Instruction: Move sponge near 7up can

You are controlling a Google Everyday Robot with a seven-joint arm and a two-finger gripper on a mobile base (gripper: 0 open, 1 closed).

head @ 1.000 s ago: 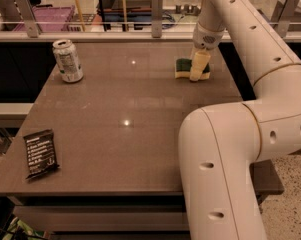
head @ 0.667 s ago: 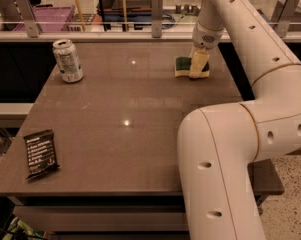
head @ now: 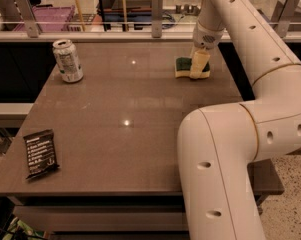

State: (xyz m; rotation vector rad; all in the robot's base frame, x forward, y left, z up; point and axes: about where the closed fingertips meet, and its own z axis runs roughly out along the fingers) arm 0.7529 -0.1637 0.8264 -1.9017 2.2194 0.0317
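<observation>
Nothing has shifted since a second ago. On the counter (head: 140, 149), a black packet (head: 40, 153) lies at 8 o'clock and the 7up can (head: 68, 60) stands at 10 o'clock. The sponge (head: 183, 67) sits at 1 o'clock with the gripper (head: 196, 73) down on it; whether it grips cannot be told.

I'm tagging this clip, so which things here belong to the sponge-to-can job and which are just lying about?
Part of the job: the sponge, far right of the table; the 7up can, upright at far left; the gripper, down at the sponge.
Just lying about: the black snack packet, flat near the front left corner; the purple crate behind the table.
</observation>
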